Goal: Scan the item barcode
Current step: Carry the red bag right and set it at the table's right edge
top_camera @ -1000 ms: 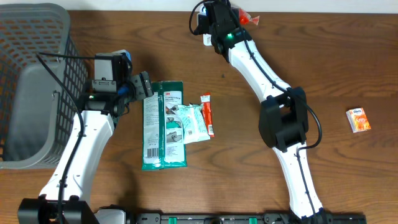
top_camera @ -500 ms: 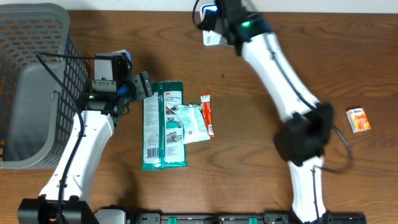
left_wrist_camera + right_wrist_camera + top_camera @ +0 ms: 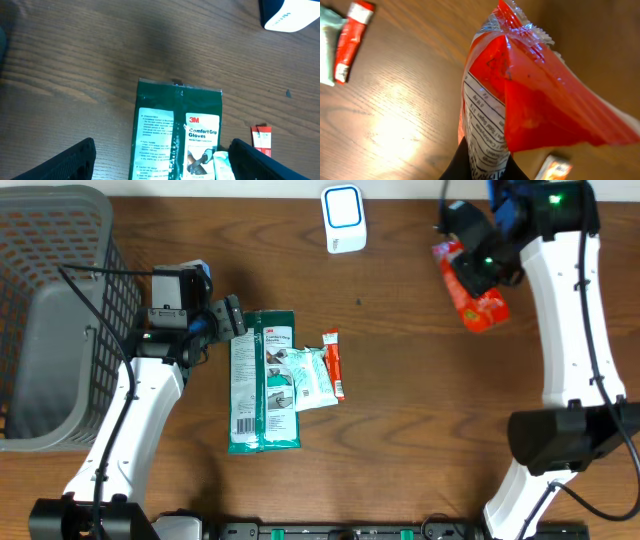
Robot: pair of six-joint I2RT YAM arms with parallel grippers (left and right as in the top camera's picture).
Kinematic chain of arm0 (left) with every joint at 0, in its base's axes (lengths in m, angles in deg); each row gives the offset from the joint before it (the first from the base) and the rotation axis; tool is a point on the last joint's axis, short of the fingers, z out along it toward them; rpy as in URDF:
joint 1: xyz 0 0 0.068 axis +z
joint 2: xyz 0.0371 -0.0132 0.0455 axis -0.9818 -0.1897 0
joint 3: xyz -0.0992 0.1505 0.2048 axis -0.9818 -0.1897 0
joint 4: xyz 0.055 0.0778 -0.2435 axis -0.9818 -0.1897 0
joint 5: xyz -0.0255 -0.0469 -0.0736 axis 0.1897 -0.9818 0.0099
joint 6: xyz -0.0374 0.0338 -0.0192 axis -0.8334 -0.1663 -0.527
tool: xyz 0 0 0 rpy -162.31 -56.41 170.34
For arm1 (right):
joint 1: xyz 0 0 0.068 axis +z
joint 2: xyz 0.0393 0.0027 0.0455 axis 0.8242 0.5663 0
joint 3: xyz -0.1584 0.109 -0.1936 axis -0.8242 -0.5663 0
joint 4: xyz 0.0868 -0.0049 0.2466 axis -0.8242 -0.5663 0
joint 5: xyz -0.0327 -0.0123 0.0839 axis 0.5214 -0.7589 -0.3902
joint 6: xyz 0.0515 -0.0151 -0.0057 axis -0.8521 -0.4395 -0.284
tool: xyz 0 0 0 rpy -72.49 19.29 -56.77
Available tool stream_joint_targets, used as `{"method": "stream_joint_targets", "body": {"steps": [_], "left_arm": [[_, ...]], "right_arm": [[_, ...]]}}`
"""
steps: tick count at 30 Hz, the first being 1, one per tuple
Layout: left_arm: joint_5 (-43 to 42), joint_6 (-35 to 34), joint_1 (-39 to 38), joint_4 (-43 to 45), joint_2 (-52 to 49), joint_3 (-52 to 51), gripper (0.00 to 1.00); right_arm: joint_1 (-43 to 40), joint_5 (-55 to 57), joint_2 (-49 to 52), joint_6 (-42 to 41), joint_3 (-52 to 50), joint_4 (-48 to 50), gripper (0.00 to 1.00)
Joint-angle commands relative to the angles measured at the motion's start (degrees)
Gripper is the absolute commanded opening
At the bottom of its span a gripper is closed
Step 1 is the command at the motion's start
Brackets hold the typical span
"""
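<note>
Red bag (image 3: 535,100): print (image 3: 482,125) seemingly wrist-view only

Left arm (image 3: 130,410), 8 o'clock in overhead: rounded white shells, black joints, black base at 7 o'clock edge. Thin black left cable (image 3: 100,272) loops off the wrist toward 10 o'clock. Wrist block (image 3: 172,288) black, boxy, with a blue patch; small green light beneath it. Left gripper (image 3: 232,315) black; in wrist view its fingers (image 3: 70,161) are matt black rounded wedges at 7 and 5 o'clock.

Right arm (image 3: 572,310), 3 o'clock: same white shells, black right cable (image 3: 592,330) along the long link, bulky black joint housing (image 3: 556,440) at 4 o'clock. Green lights and a blue patch near 1 o'clock. Right gripper (image 3: 470,270) black; two black fingers (image 3: 455,167) at 6 o'clock in wrist view.
</note>
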Motion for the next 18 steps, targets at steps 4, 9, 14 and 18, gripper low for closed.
{"method": "stream_joint_targets", "body": {"steps": [4,9,14,18], "left_arm": [[0.52,0.76,0.13,-0.13,0.28,0.83,0.86],[0.52,0.76,0.13,-0.13,0.28,0.83,0.86],[0.52,0.76,0.13,-0.13,0.28,0.83,0.86],[0.52,0.76,0.13,-0.13,0.28,0.83,0.86]], "right_arm": [[-7.17,-2.19,-0.09,-4.17,-13.00,2.58,0.01],[-11.85,-1.81,-0.07,-4.13,-24.76,12.09,0.01],[-15.56,1.01,-0.07,-4.15,-35.23,23.54,0.04],[-18.03,6.03,-0.07,-5.40,-39.85,29.03,0.29]]}}
